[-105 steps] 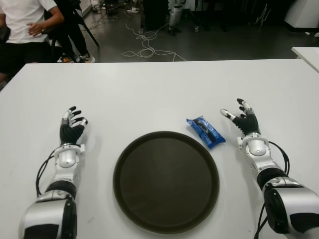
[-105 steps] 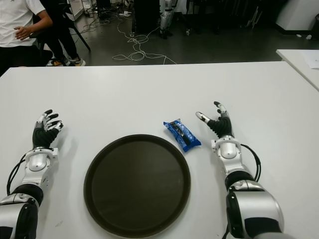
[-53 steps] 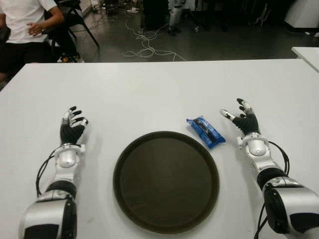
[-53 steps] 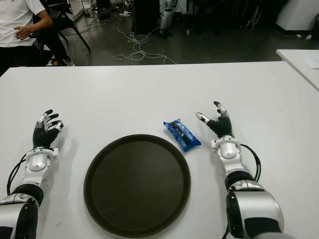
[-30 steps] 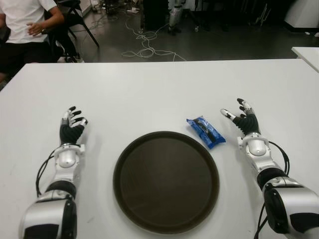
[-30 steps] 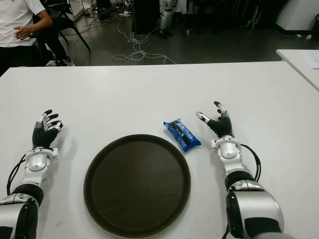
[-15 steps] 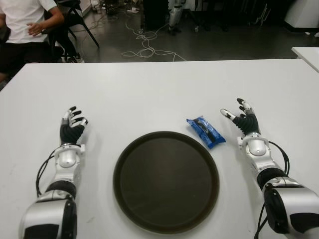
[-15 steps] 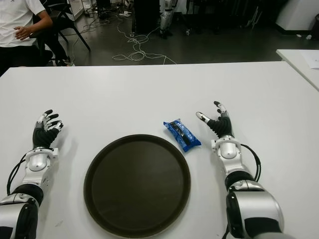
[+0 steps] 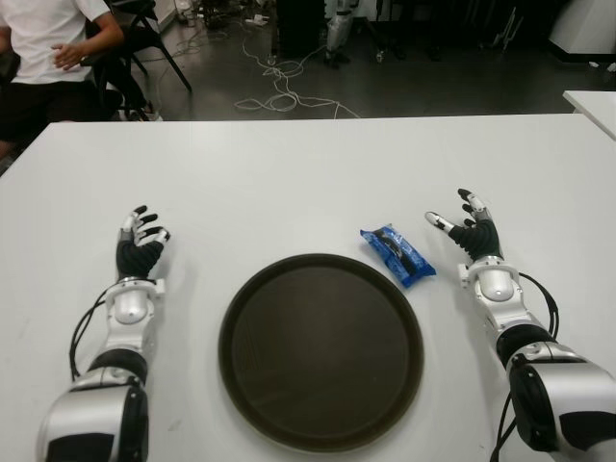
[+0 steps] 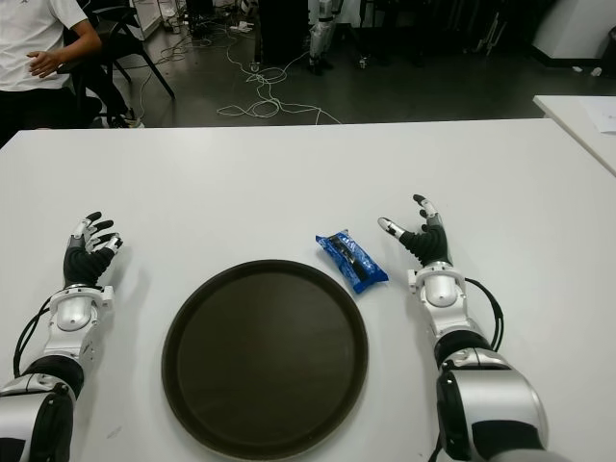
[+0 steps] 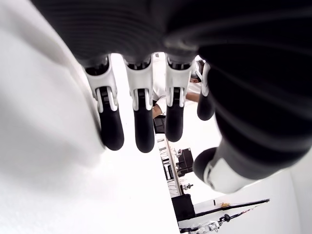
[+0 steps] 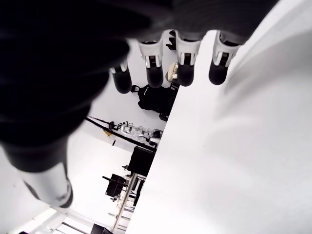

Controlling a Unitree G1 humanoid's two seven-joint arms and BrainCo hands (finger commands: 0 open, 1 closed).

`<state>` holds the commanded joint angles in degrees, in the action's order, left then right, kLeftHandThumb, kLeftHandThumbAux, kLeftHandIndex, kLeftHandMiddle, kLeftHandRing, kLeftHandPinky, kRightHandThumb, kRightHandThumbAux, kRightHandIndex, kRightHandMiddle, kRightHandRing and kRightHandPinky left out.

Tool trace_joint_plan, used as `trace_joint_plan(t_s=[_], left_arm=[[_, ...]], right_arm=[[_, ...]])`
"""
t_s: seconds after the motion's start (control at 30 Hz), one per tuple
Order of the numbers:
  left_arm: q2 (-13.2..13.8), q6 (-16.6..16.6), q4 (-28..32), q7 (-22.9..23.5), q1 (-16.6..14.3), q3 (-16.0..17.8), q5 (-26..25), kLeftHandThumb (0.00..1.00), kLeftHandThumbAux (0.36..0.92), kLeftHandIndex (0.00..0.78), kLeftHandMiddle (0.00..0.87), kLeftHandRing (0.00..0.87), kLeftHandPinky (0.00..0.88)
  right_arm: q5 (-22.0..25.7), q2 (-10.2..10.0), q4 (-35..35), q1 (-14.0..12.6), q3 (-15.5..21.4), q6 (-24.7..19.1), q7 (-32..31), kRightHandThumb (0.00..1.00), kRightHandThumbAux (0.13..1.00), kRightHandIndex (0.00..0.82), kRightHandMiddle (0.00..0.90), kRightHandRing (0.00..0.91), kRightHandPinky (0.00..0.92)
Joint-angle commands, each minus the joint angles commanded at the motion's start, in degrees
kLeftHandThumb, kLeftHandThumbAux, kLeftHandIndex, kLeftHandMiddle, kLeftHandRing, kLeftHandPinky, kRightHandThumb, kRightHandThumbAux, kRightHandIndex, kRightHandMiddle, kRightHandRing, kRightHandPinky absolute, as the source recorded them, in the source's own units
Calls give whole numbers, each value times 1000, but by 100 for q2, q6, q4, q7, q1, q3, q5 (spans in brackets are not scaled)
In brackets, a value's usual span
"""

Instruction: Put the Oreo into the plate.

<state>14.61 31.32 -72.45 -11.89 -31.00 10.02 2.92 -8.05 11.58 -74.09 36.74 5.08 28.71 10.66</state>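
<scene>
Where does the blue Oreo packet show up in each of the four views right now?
Left eye view: Oreo packet right of centre, on the white table.
Right eye view: centre, by the upper right rim of the plate.
Left wrist view: not in it; only the left hand, open.
Right wrist view: not in it; only the right hand, open.
Shared landmark: the plate, with the packet just outside its far right rim.

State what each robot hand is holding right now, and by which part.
Nothing is held. The right robot hand is open beside the Oreo, on its right, not touching it. The left robot hand is open, left of the plate.
</scene>
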Motion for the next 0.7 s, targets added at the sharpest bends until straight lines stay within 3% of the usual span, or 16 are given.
trace_joint_plan(t_s=[0.33, 0.7], left_arm=[[-37, 66, 14, 35, 11, 15, -32, 259, 738, 153, 228, 258, 307], [-56, 41, 7, 96, 1, 47, -84, 241, 739, 146, 221, 256, 314]], right_arm=[[-52, 41, -25, 9, -43, -89, -14, 138, 644, 35, 45, 23, 19], [-134, -65, 255, -147, -197, 331, 150, 148, 652, 35, 46, 24, 29]])
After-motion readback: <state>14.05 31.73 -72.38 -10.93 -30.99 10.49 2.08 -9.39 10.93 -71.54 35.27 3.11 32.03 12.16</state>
